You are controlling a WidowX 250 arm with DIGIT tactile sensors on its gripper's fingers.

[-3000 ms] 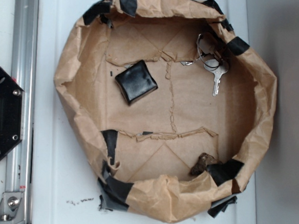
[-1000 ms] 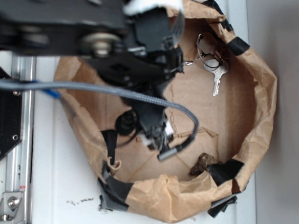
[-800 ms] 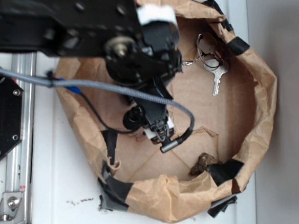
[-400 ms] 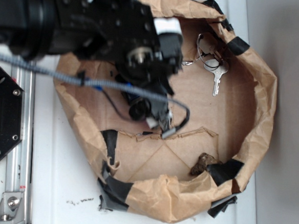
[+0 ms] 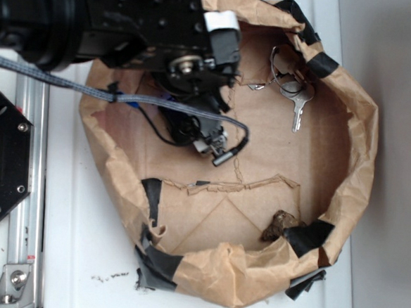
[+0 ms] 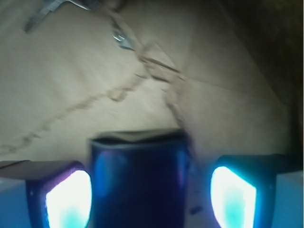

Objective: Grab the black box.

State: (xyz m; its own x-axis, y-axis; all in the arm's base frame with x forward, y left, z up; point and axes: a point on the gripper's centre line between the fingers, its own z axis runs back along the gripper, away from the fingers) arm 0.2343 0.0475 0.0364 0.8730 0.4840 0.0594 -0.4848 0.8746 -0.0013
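A crumpled brown paper basin with black tape patches [image 5: 365, 137] sits on the white counter [image 5: 78, 258]. Left of it runs a grey metal rail [image 5: 27, 184], with a large black octagonal plate [image 5: 0, 161] at the frame's left edge. Inside the basin, a silver key on a ring [image 5: 297, 104] lies at the upper right; a small brown lump [image 5: 278, 226] lies at the lower right, beside the wall. The black robot arm [image 5: 95, 19] reaches in from the upper left — its end effector [image 6: 149, 194] is over the basin's left half. In the wrist view, the small glossy black box [image 6: 137, 180] lies between the two fingers [image 6: 66, 199], on the basin floor — apart from both.
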